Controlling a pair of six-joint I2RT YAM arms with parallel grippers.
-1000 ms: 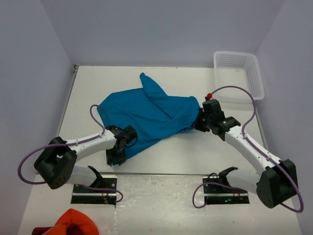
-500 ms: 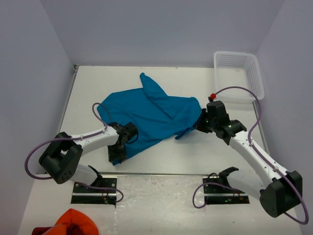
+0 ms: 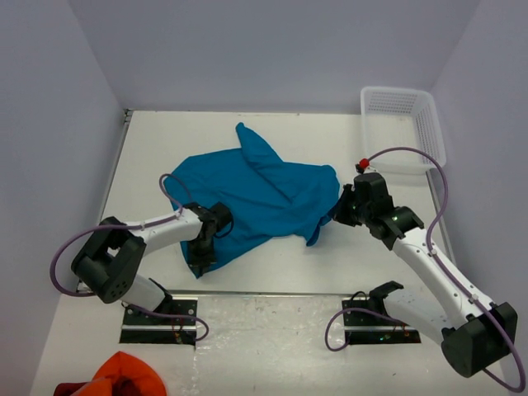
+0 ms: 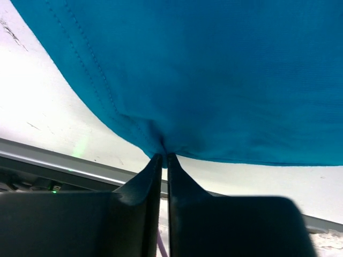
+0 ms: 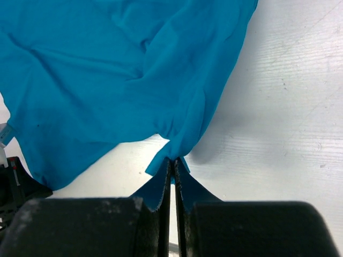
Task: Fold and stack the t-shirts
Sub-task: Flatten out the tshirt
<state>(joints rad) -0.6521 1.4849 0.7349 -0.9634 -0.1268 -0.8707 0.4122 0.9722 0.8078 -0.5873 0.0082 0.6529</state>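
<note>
White tabletop (image 3: 157, 140) fills the top view, boxed in by pale lilac walls. One teal-blue t-shirt (image 3: 256, 194) lies spread and rumpled over the middle of it. A pointed flap of cloth reaches toward 12 o'clock, and the broad body slopes from 2 o'clock down to 7 o'clock.

The left gripper (image 3: 200, 262) sits at the shirt's 7 o'clock corner. In the left wrist view its two dark fingers (image 4: 153, 176) are pressed together with only a sliver between them. A pinch of the shirt's stitched hem (image 4: 161, 140) is bunched right at their tips, so this left gripper (image 4: 163, 156) is clamped on the shirt edge.

The right gripper (image 3: 337, 213) is at the shirt's 3 o'clock edge. In the right wrist view the fingers (image 5: 155, 187) are likewise drawn tight. A small tongue of teal fabric (image 5: 161, 160) is caught between them, and folds of cloth gather upward from the right gripper (image 5: 172, 160). The cloth near this grip casts a shadow on the table beside it.

A white plastic mesh basket (image 3: 431, 136) stands at the table's 2 o'clock corner, well apart from the shirt. An orange-red bunched cloth (image 3: 124, 375) lies at 7 o'clock, at the near edge of the top view, beyond the left arm's base.
</note>
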